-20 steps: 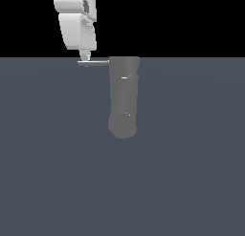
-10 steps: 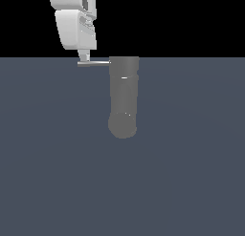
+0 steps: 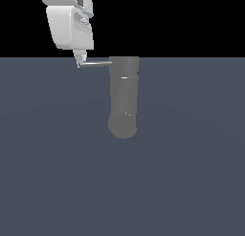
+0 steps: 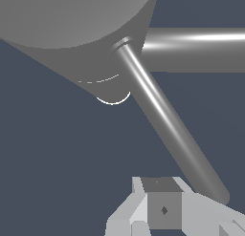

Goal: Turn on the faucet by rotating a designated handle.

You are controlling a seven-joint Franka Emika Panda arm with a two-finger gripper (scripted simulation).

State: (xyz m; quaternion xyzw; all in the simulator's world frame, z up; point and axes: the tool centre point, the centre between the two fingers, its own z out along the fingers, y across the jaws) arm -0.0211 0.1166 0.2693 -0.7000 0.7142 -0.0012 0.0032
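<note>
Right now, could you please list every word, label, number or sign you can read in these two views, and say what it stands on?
None: no readable text appears in either view.
The faucet carries only small white glints, not letters.
The handle is plain grey.
The gripper shows a small dark diamond mark on a finger in the wrist view; it is no letter or number.

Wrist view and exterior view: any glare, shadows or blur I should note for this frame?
Exterior view: flat, even render; no cast shadows on the grey floor, only tiny white glints on the faucet, upper part black. Wrist view: sharp, with bright specular streaks along the handle; no blur, but the gripper is cropped by the frame edge.
</note>
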